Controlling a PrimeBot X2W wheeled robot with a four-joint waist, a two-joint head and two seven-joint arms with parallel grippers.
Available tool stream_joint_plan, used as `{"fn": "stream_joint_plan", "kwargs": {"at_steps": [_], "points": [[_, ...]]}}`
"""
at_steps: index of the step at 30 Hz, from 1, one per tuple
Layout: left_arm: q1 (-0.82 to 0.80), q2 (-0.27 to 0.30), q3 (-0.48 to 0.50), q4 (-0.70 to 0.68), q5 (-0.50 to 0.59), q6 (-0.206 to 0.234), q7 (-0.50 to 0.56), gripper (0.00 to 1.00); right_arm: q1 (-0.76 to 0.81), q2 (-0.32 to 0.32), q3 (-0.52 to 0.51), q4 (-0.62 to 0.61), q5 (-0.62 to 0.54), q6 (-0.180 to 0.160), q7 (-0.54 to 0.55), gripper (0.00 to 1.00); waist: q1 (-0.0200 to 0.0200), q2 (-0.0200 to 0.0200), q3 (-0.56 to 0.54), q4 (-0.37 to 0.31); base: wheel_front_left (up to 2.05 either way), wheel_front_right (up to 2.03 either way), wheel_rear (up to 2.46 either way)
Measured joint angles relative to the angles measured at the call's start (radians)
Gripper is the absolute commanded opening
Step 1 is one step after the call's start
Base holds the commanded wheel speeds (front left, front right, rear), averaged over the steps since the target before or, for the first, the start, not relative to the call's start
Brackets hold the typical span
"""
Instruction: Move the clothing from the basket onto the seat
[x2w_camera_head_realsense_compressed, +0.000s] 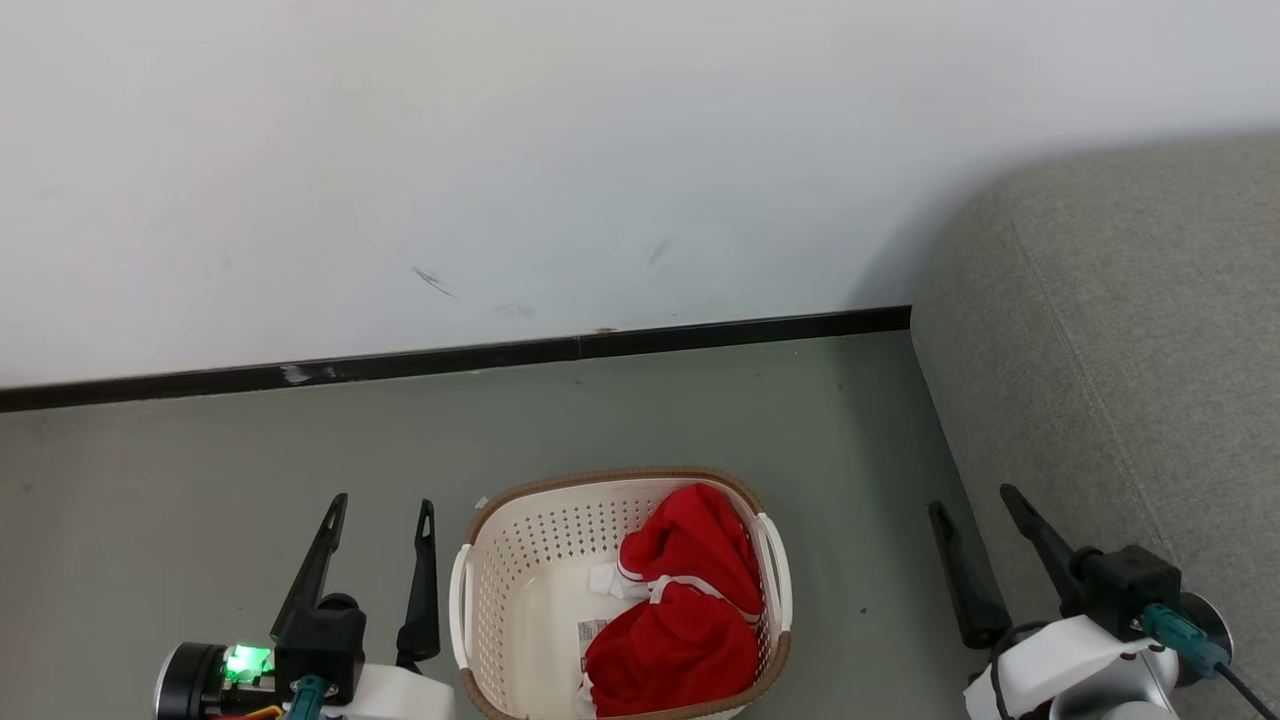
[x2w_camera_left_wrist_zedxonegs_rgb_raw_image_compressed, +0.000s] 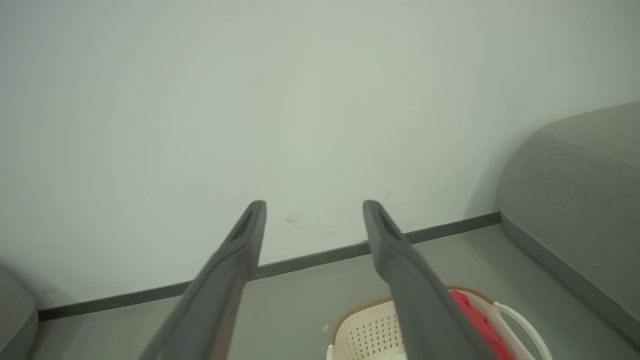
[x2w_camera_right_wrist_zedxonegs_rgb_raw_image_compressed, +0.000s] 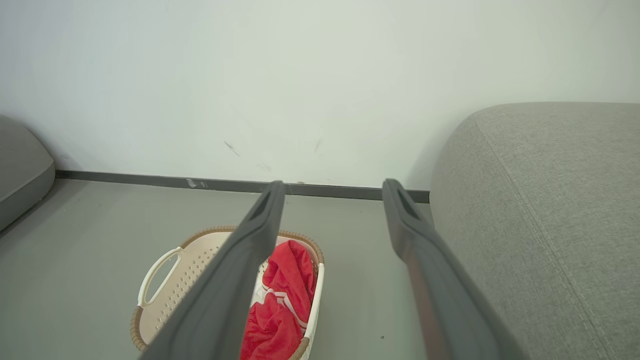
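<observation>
Between the left fingers (x2w_camera_head_realsense_compressed: 424, 580) and right fingers (x2w_camera_head_realsense_compressed: 962, 580), all spread apart, clothing (x2w_camera_head_realsense_compressed: 690, 640) lies in the basket (x2w_camera_head_realsense_compressed: 520, 560).

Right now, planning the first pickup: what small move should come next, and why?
Probably lower the right gripper toward the clothing: it lies in the right half of the basket, and that gripper stands open and empty.

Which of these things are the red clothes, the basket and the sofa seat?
clothing (x2w_camera_head_realsense_compressed: 690, 645), head view, lower red folds
basket (x2w_camera_head_realsense_compressed: 540, 550), head view, perforated inner wall
seat (x2w_camera_head_realsense_compressed: 1130, 350), head view, grey upholstered top
</observation>
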Motion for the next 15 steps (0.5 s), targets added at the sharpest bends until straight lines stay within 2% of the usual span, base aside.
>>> {"fn": "stream_joint_plan", "kwargs": {"at_steps": [15], "points": [[-0.026, -0.001, 0.017, 0.011, -0.002, 0.0, 0.0, 1.0, -0.003, 0.002, -0.01, -0.016, 0.0, 0.0, 0.0, 1.0, -0.0001, 0.0, 0.039, -0.005, 0.0, 0.0, 0.0]]}}
